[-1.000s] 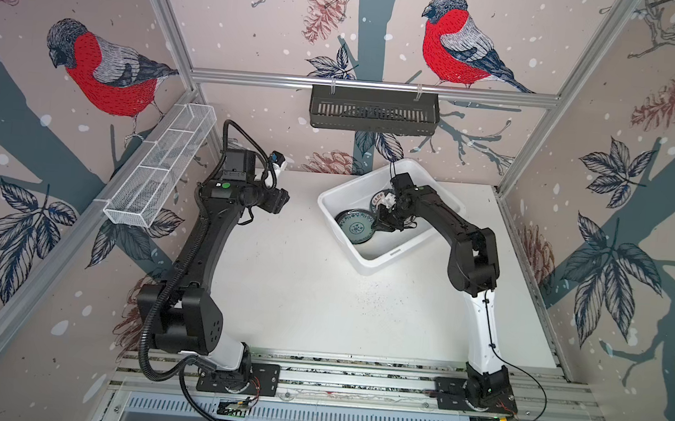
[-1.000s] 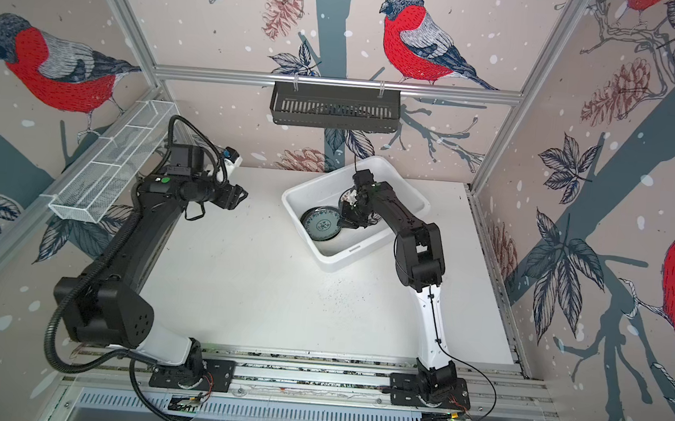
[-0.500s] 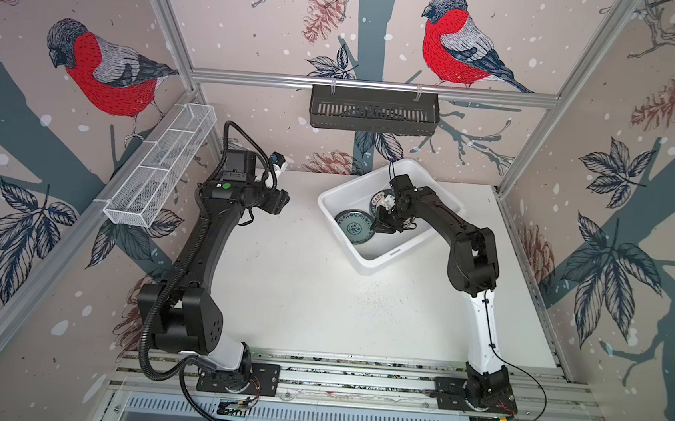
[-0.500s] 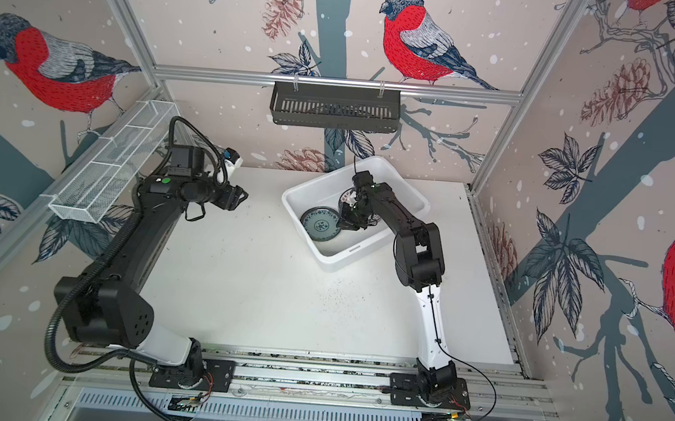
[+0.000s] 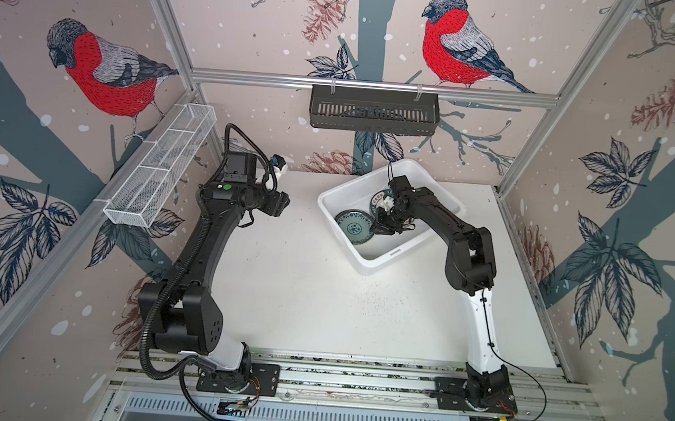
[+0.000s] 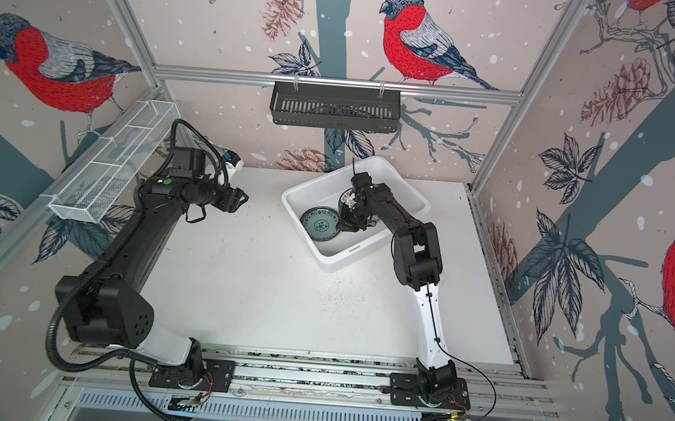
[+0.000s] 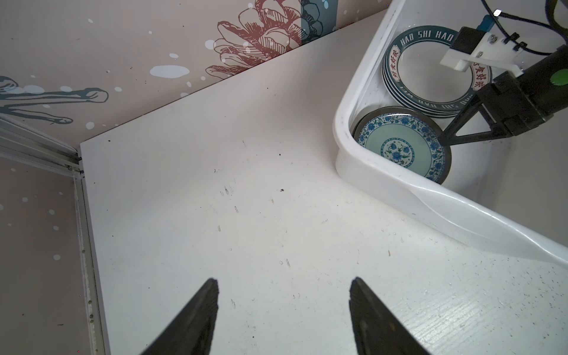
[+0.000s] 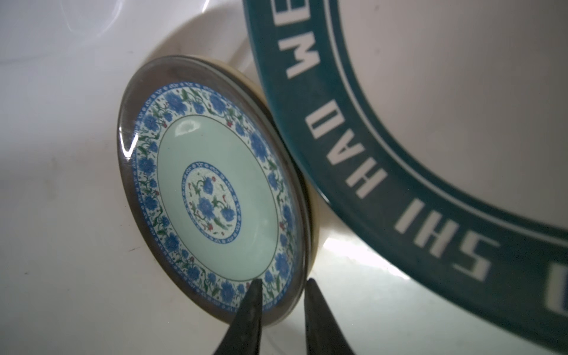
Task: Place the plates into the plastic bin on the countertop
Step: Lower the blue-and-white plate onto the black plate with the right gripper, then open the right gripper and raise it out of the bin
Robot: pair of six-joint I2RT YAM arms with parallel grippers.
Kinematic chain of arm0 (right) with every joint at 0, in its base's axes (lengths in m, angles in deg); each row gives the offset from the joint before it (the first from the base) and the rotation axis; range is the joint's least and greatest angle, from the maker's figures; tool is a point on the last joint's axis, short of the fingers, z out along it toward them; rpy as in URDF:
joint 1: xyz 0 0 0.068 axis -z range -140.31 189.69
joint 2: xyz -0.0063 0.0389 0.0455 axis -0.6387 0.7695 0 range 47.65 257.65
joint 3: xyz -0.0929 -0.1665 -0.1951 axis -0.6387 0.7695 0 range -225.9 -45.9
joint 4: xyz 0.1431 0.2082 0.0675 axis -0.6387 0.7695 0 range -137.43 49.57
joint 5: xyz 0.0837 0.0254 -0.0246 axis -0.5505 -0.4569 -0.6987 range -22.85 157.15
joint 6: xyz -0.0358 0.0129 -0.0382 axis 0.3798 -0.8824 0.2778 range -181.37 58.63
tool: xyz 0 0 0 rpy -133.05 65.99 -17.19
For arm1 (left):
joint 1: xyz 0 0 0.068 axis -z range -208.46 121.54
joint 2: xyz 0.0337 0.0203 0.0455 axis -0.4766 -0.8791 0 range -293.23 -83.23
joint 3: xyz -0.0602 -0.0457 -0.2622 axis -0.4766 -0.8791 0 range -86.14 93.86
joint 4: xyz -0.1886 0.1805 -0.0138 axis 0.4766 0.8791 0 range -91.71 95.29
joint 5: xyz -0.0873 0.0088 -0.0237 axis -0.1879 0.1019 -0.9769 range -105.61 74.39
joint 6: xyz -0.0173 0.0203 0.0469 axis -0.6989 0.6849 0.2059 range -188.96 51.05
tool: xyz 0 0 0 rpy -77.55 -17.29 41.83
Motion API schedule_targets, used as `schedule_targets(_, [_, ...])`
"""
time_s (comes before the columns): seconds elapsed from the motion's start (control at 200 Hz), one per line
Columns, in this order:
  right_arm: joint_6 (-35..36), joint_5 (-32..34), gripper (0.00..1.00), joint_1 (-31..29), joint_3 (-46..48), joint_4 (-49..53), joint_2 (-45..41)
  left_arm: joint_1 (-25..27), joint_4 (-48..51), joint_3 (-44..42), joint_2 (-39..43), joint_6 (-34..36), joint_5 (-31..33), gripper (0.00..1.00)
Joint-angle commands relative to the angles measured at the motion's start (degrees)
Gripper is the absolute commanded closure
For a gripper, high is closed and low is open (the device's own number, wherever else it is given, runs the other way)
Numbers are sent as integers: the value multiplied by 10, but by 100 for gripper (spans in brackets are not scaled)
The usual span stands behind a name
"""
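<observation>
The bin (image 5: pixel 381 261) (image 6: pixel 335 261) stands on the countertop (image 5: pixel 299 300) at its back edge, right of the middle and turned at an angle.

A teal plate (image 5: pixel 354 226) (image 6: pixel 320 224) (image 7: pixel 399 147) (image 8: pixel 212 203) lies face up inside, near the bin's left corner. It sits on a cream plate whose edge (image 8: pixel 314 233) shows just past its rim. Just behind it, toward the bin's back wall, is a stack of plates. The top one is white with a dark lettered rim (image 5: pixel 379 198) (image 7: pixel 430 70) (image 8: pixel 461 107). The stack's edge reaches over the teal plate's rim in the right wrist view.

The right gripper (image 5: pixel 379 228) (image 6: pixel 345 224) (image 8: pixel 284 282) reaches down into the bin. Its fingers stand a narrow gap apart, astride the teal plate's rim: one over the patterned face, one just outside the edge. I cannot tell whether they pinch the rim or stand clear of it.

The left gripper (image 5: pixel 282 206) (image 6: pixel 243 201) (image 7: pixel 284 289) hangs over the bare countertop near its back-left corner, well apart from the bin. Its fingers are spread wide with nothing between them.
</observation>
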Motion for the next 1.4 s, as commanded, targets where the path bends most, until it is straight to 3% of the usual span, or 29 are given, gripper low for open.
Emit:
schedule_targets(0.0, [1,0,74,-5,-18,17,9,-2,-13,-2,-2,-1,-13,32])
schedule_targets(0.64, [3,40,73,-6,-53,46,4,-6,-17,-6,-4,-2,-23,30])
schedule_targets(1.111, [-7,61,72,-5,-84,24,-55,-6,-21,-3,-8,-24,-19,22])
schedule_targets(1.256, [-8,67,73,-19,-41,-15,-96,-6,-19,-2,-7,-20,12,22])
schedule_targets(1.396, [2,107,73,-38,7,-55,-146,-6,-27,-6,-5,-15,92,21])
